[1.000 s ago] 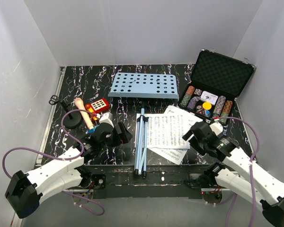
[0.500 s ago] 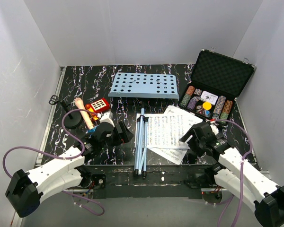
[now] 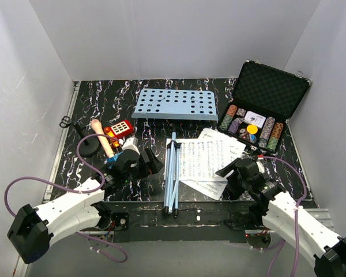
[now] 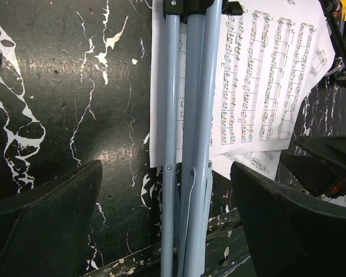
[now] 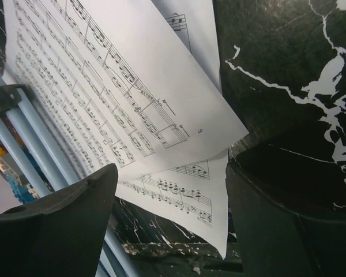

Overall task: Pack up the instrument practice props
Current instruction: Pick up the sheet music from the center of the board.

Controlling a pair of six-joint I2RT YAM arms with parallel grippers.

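Black-fingered, the left pincer point(image 4: 166, 167) gapes wide and holds nothing. In its wrist view the folded blue-grey legs point(image 4: 190, 86) of the music stand run up the middle of the frame between its two fingers, lying along the left edge of the sheets point(image 4: 259, 75); whether a finger touches them cannot be told. The right pincer point(image 5: 172, 173) is spread less wide and is also empty. In its own view the lower corner of the sheets sits in the gap between its fingers, with black white-veined counter point(image 5: 288, 75) to the right. From above, the left pincer sits lower left of centre and the right pincer lower right of centre, with the legs and the fanned white pages between them near the bottom middle. Above the legs, at upper centre, the stand's light-blue perforated tray point(image 3: 173, 105) lies on the counter. At the left of the frame is the microphone point(image 3: 96, 126), its black clip over a round black base, with a red toy point(image 3: 120, 128) just beside it. At upper right a black case point(image 3: 271, 86) stands open, foam lid raised, with rows of chips point(image 3: 251, 127) inside, its near edge close to the upper corner of the sheets.
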